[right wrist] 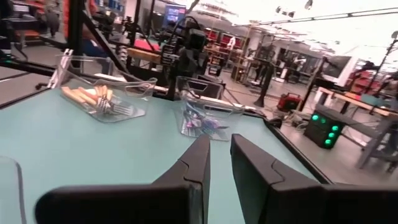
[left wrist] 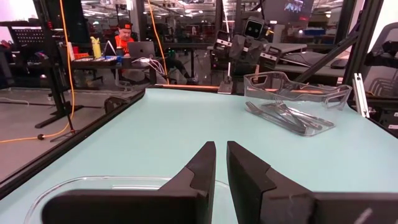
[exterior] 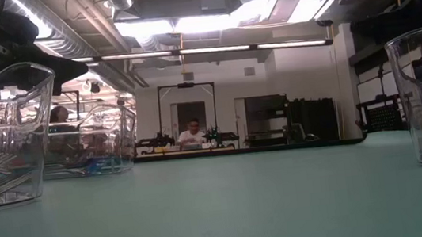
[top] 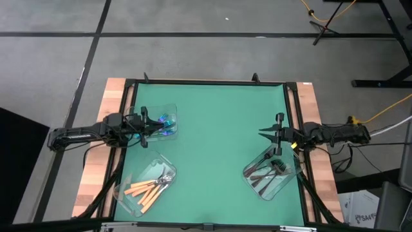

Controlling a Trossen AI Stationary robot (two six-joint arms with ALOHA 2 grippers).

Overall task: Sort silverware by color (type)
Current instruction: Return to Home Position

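The silverware lies in three clear trays on the green mat. Orange-handled forks (top: 149, 187) rest flat in the near left tray (top: 129, 193). Blue forks (top: 166, 121) lie in the far left tray (top: 168, 108). Dark forks (top: 267, 171) lie in the near right tray (top: 286, 183). My left gripper (top: 149, 125) hangs level above the blue tray, its fingers (left wrist: 205, 163) nearly together with nothing between them. My right gripper (top: 262, 133) hangs level above the mat, just beyond the dark-fork tray, also nearly closed and empty (right wrist: 219, 138).
A black frame (top: 206, 82) runs round the green mat, with wooden strips (top: 315, 103) outside it at left and right. The middle of the mat (top: 212, 142) is bare. Beyond the table stand other workbenches, and a person (left wrist: 124, 37) sits at a laptop.
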